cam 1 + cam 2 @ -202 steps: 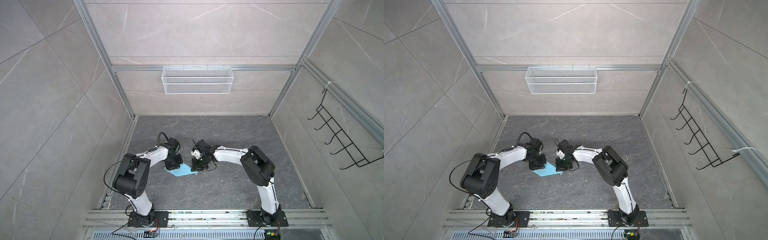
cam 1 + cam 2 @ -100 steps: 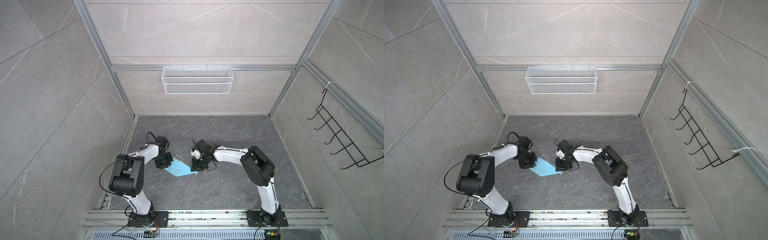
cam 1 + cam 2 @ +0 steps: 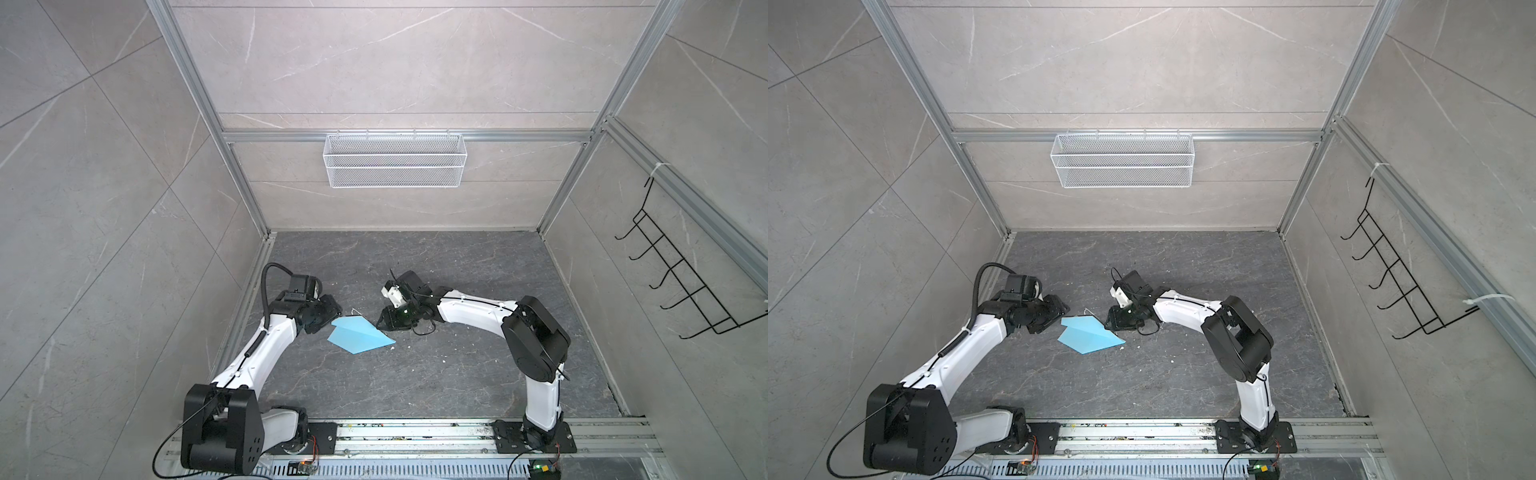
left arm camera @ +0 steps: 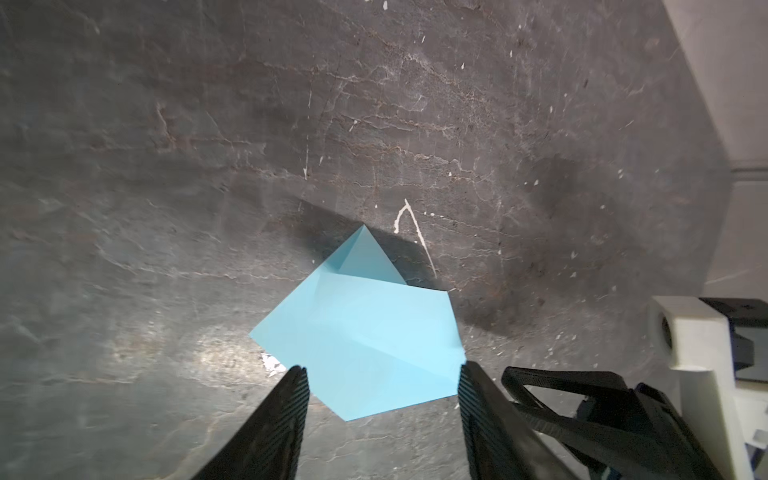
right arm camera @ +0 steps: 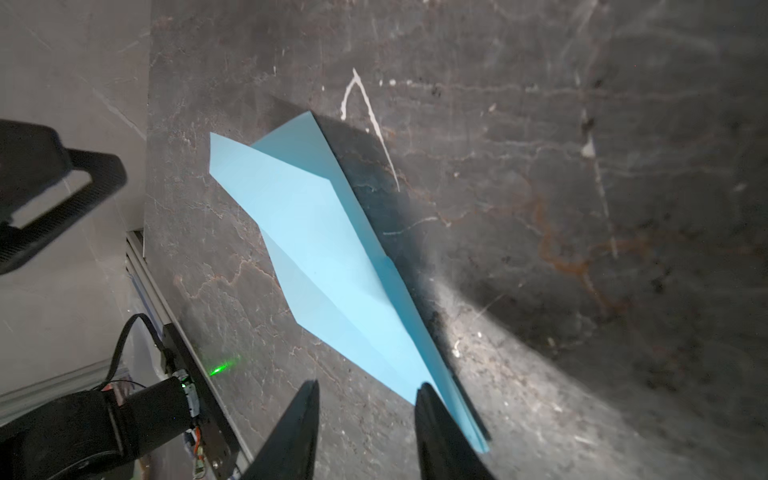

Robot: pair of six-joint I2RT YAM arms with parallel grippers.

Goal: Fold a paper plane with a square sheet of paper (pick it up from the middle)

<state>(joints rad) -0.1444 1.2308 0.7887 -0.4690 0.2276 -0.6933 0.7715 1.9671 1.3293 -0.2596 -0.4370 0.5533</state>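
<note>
Nearest me runs the base rail [image 3: 415, 432] that both my arms are bolted to, and from it they reach out over the dark stone tabletop [image 3: 415, 374] toward its middle. There the paper plane [image 3: 359, 338] lies on the stone, a light-blue dart resting on one side, with its pointed nose to the right and its wider tail to the left. It sits between my two tools, I judge so that either can reach an end. My left gripper [image 3: 326, 322] is just beside the tail with its jaws spread wide and holding nothing; in the left wrist view the paper lies on the stone just past the fingertips [image 4: 299, 374]. My right gripper [image 3: 384, 325] sits just far of the nose, jaws partly apart and empty. One finger [image 5: 428, 399] overlaps the paper's edge, but I cannot tell whether it touches. The folds do not look finished to me. On the far wall hangs an empty white wire basket [image 3: 395, 166].
</note>
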